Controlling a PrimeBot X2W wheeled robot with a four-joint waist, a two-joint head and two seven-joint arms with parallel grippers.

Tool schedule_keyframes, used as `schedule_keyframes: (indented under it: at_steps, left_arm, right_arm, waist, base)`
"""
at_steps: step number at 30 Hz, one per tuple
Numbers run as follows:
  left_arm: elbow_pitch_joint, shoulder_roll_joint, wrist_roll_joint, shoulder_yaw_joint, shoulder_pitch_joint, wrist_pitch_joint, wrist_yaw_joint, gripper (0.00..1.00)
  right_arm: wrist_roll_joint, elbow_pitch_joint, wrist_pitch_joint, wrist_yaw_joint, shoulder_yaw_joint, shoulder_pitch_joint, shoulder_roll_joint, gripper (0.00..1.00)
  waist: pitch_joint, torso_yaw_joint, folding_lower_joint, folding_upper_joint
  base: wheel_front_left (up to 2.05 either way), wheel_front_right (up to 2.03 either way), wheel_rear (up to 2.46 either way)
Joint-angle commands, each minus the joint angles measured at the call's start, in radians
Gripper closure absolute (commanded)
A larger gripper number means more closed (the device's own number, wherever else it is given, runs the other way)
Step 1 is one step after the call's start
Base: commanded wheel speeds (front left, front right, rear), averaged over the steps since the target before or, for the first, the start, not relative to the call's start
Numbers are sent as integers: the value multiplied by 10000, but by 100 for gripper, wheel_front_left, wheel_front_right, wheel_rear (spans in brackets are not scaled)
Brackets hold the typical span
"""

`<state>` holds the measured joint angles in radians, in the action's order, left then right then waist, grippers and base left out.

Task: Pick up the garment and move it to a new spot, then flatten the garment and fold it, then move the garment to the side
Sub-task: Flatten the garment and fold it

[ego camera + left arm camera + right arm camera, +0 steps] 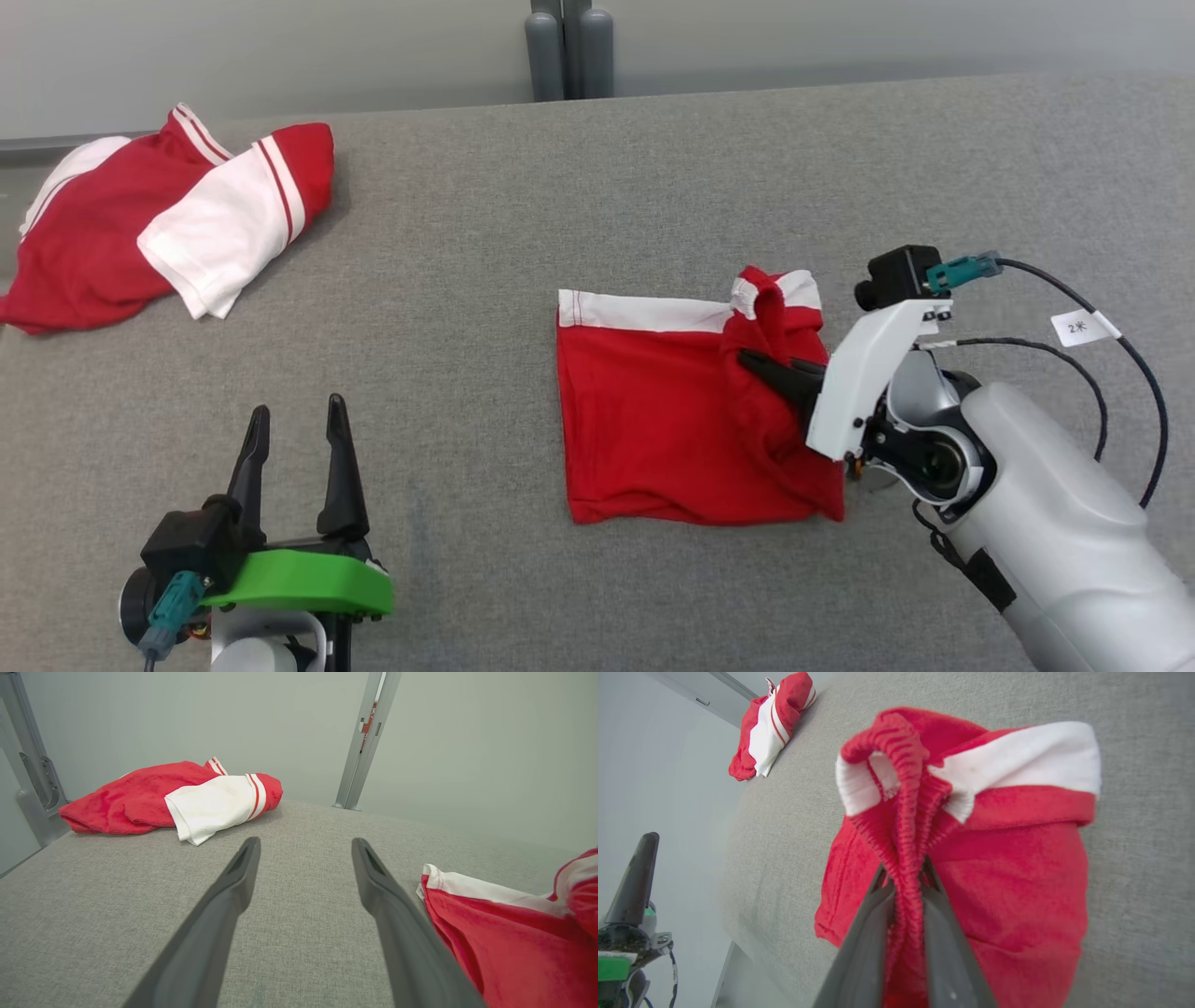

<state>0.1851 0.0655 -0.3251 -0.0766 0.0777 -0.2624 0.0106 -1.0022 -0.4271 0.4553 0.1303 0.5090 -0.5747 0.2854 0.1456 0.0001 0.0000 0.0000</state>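
Note:
The garment (653, 420), red shorts with a white band, lies partly folded on the grey table right of centre. Its right edge is bunched and lifted. My right gripper (752, 362) is shut on that bunched ribbed waistband, and the pinched cloth (906, 858) rises between the two dark fingers in the right wrist view. My left gripper (297, 422) stands open at the lower left, well left of the garment, with nothing between its fingers (243, 868). The garment's left edge (490, 933) shows at the right of the left wrist view.
A second red and white garment (159, 224) lies crumpled at the table's far left corner, also in the left wrist view (177, 798). A grey post (568, 47) stands behind the table's far edge. Bare grey cloth table (448, 308) lies between the two garments.

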Motion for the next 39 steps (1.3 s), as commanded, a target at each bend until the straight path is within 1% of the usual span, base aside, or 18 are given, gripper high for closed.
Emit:
schedule_keyframes:
  at_steps: [1, 5, 10, 16, 17, 18, 19, 21, 24, 29, 32, 36, 39]
  left_arm:
    - [17, -23, -48, -11, 186, -34, 41, 0]
    - [52, -53, -99, -71, 245, -32, 75, 0]
    - [144, -98, -168, -184, 283, -34, 109, 0]
    - [254, -132, -240, -385, 331, -32, 93, 0]
    - [261, -134, -247, -392, 329, -34, 80, 0]
    - [270, -136, -247, -407, 323, -32, 74, 0]
    - [282, -140, -268, -424, 306, -34, 68, 0]
    - [294, -142, -321, -465, 271, -32, 46, 0]
    - [274, -145, -419, -548, 198, -32, -4, 0]
    - [251, -146, -459, -624, 121, -32, -73, 0]
    - [273, -145, -404, -641, 132, -32, -85, 0]
    - [300, -143, -259, -617, 264, -34, -51, 0]
    - [314, -138, -61, -581, 439, -34, 13, 0]
  right_arm:
    - [-81, -104, -73, 7, 85, -181, -174, 100]
    - [-92, -517, -80, 7, 292, -482, -672, 100]
    - [79, -1391, -126, 7, 354, -861, -1267, 100]
    - [517, -2609, -370, 7, 339, -1329, -1703, 100]
    - [562, -2810, -432, 7, 310, -1408, -1789, 65]
    - [576, -3001, -476, 7, 265, -1462, -1853, 51]
    - [583, -3210, -532, 7, 217, -1533, -1928, 0]
    - [595, -3416, -633, 7, 194, -1665, -2042, 0]
    - [261, -3588, -767, 7, 75, -1754, -2213, 0]
    - [-184, -3329, -1005, 7, 166, -1875, -2306, 0]
    - [14, -3128, -1451, 7, 323, -1977, -2315, 0]
    - [601, -2805, -2464, 7, 555, -2094, -1885, 0]
    - [1196, -2619, -3459, 7, 698, -2107, -1490, 0]
  waist:
    - [32, 121, 0, 0]
    - [82, 375, 0, 0]
    - [102, 729, 0, 0]
    - [72, 1116, 0, 0]
    - [62, 1165, 0, 0]
    - [54, 1200, 0, 0]
    - [43, 1234, 0, 0]
    - [26, 1280, 0, 0]
    - [-12, 1322, 0, 0]
    - [-46, 1259, 0, 0]
    - [-55, 1150, 0, 0]
    - [-83, 934, 0, 0]
    - [-153, 732, 0, 0]
  base:
    - [0, 0, 0]
    - [0, 0, 0]
    - [0, 0, 0]
    - [0, 0, 0]
    - [0, 0, 0]
    - [0, 0, 0]
    - [0, 0, 0]
    - [0, 0, 0]
    - [0, 0, 0]
    - [0, 0, 0]
    - [0, 0, 0]
    - [0, 0, 0]
    - [0, 0, 0]
